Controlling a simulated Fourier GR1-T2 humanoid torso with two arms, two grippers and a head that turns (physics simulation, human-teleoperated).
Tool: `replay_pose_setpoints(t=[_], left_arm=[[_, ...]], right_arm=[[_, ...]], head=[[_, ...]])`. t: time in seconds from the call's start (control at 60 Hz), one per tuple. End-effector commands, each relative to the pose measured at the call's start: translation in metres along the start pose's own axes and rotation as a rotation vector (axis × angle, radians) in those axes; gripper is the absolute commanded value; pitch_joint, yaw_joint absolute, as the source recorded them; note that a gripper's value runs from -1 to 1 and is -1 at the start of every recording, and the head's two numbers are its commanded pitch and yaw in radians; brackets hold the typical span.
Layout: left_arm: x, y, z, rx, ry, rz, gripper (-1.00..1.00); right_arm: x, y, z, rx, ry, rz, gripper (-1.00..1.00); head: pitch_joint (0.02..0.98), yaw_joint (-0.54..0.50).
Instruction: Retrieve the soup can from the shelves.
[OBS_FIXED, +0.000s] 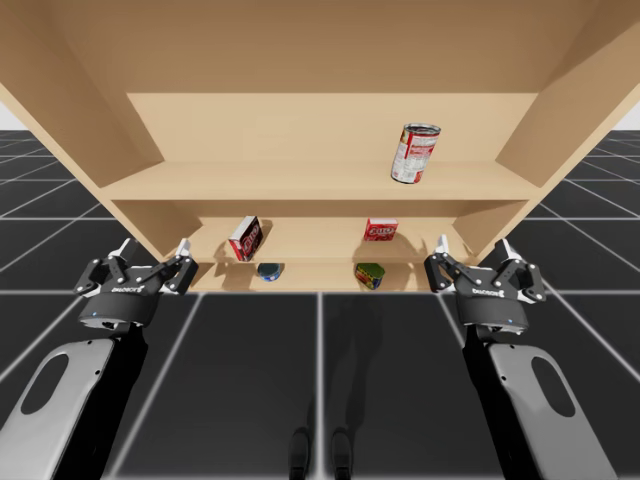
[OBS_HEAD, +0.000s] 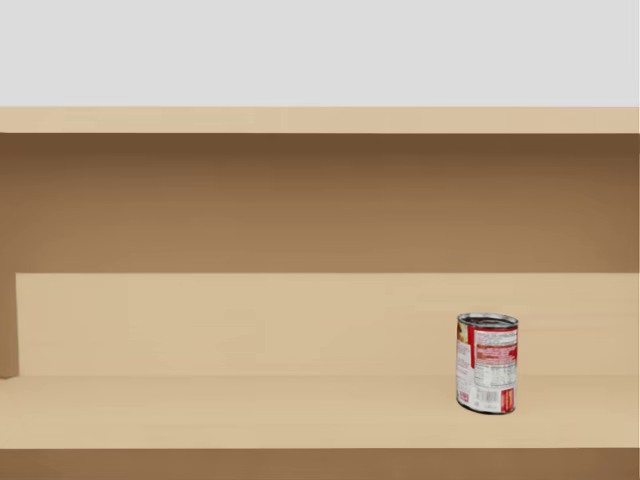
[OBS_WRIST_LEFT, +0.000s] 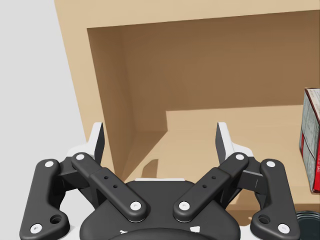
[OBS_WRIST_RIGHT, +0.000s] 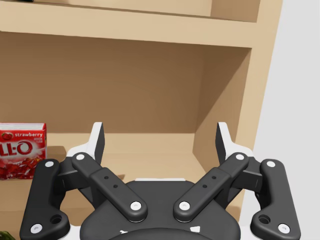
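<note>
The soup can (OBS_FIXED: 414, 152), red and white with a silver lid, stands upright on the upper shelf (OBS_FIXED: 250, 182), right of its middle. In the head view the soup can (OBS_HEAD: 487, 363) sits near the front edge of that shelf (OBS_HEAD: 220, 410). My left gripper (OBS_FIXED: 150, 262) hovers open in front of the lower shelves at the left, far below the can. My right gripper (OBS_FIXED: 472, 256) is open at the right, below and slightly right of the can. In the wrist views my left gripper (OBS_WRIST_LEFT: 160, 140) and my right gripper (OBS_WRIST_RIGHT: 160, 140) hold nothing.
On the middle shelf stand a red and white box (OBS_FIXED: 245, 238) at the left and a small red box (OBS_FIXED: 380, 229), seen beside my right gripper as the red box (OBS_WRIST_RIGHT: 22, 150). Below lie a dark blue can (OBS_FIXED: 269, 271) and a green can (OBS_FIXED: 369, 275). Shelf side walls (OBS_FIXED: 570, 110) flank the opening.
</note>
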Motion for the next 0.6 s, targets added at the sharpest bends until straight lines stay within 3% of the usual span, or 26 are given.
replay_pose_setpoints(t=[0.017, 0.1, 0.15, 0.317, 0.6], left_arm=[[-0.0001, -0.0004, -0.0002, -0.001, 0.000, 0.000, -1.00], [0.0000, -0.0009, -0.0002, -0.002, 0.000, 0.000, -1.00], [0.0000, -0.0010, -0.0002, -0.003, 0.000, 0.001, -1.00], [0.0002, -0.0039, 0.0000, -0.011, 0.001, 0.000, -1.00], [0.0010, -0.0081, 0.0015, -0.031, 0.000, 0.003, -1.00]], right_arm=[[0.0004, 0.0012, 0.0034, -0.009, 0.011, -0.023, -1.00], [0.0037, 0.0020, 0.0036, 0.025, 0.005, -0.038, -1.00], [0.0040, 0.0025, 0.0028, 0.016, 0.011, -0.024, -1.00], [0.0025, 0.0037, 0.0026, 0.025, 0.023, -0.021, -1.00], [0.0034, 0.0048, 0.0032, 0.026, 0.014, -0.014, -1.00]], head=[[0.059, 0.00], [0.065, 0.00], [0.071, -0.01], [0.141, -0.05], [0.279, -0.30]])
